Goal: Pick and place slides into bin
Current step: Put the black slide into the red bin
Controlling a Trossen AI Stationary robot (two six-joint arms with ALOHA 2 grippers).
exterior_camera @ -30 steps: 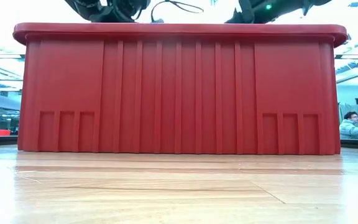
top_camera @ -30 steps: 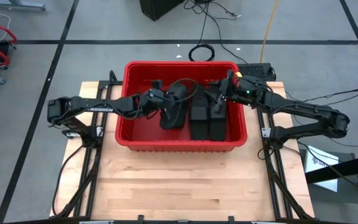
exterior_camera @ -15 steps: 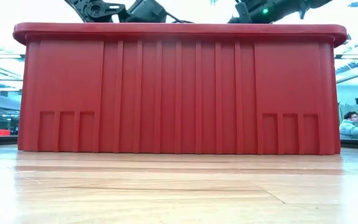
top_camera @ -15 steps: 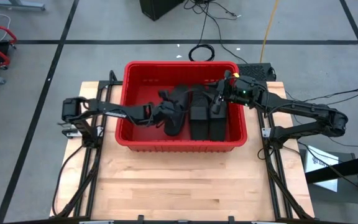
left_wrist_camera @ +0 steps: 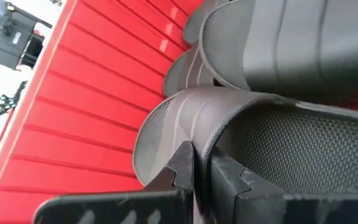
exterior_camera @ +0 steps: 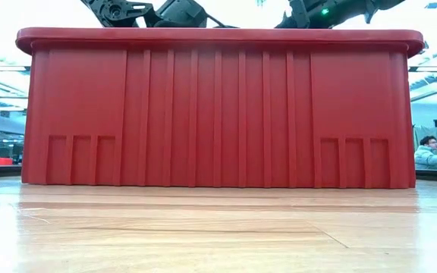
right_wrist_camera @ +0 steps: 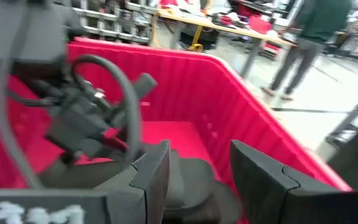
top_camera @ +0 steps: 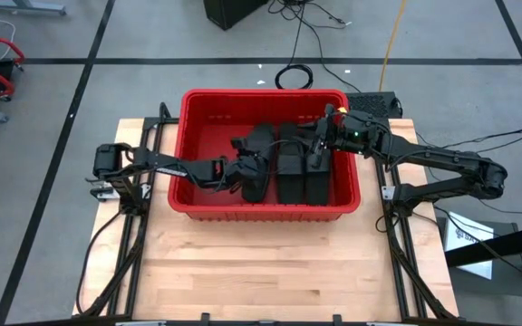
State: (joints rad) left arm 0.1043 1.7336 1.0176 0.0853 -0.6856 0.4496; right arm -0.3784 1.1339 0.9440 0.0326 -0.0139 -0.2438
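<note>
The red bin [top_camera: 187,136] stands on the far half of the wooden table and fills the low view [exterior_camera: 218,106]. Several black slides lie in it: two side by side at its right [top_camera: 303,174] and one farther back [top_camera: 263,138]. My left gripper [top_camera: 240,170] reaches into the bin from the left and is shut on another slide [top_camera: 254,181], low in the bin's middle. My right gripper [top_camera: 319,152] hangs open and empty above the right-hand slides, which show below its fingers in the right wrist view [right_wrist_camera: 191,180]. My left gripper pinches the slide's ribbed strap at its edge [left_wrist_camera: 197,134] between its two fingers. One finger [left_wrist_camera: 179,168] is on the strap's outer face and the other [left_wrist_camera: 229,177] is inside, over the textured footbed. The fingers come from the bin's left, slanting down. The slide lies beside another slide [left_wrist_camera: 291,43].
The bin's left wall [left_wrist_camera: 73,118] is well away from my left gripper. Bare table [top_camera: 270,263] lies on the near side of the bin. A person sits far off at the right in the low view [exterior_camera: 429,152]. Another person stands beyond the bin [right_wrist_camera: 303,37].
My left gripper has gone down into the bin and toward its near wall with the slide, which now lies lower and nearer, beside the others. My right gripper has stayed open above the right-hand slides.
</note>
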